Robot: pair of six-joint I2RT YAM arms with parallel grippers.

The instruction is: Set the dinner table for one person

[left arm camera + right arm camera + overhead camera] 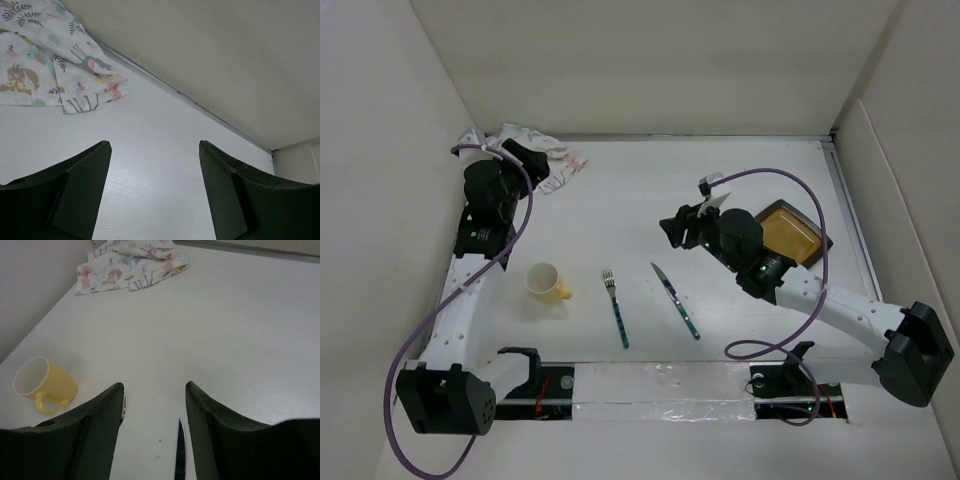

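Observation:
The dinner table (pixel 640 185) is a white top walled by pale panels. On it lie a yellow mug (pixel 548 283), a fork (pixel 616 308) and a knife (pixel 676 300), both with teal handles. A square tan plate (pixel 792 232) sits at the right, partly under my right arm. My right gripper (pixel 678 228) (pixel 154 386) hovers open above the knife's tip (pixel 178 450), holding nothing. The mug (pixel 47 385) shows to its left. My left gripper (pixel 532 158) (pixel 154 146) stands open over bare table beside the animal-print cloth (pixel 45 60), apart from it.
The crumpled cloth (pixel 542 152) lies in the back left corner against the wall (pixel 210 45). Purple cables loop from both arms. A taped strip (pixel 660 385) runs along the near edge between the arm bases.

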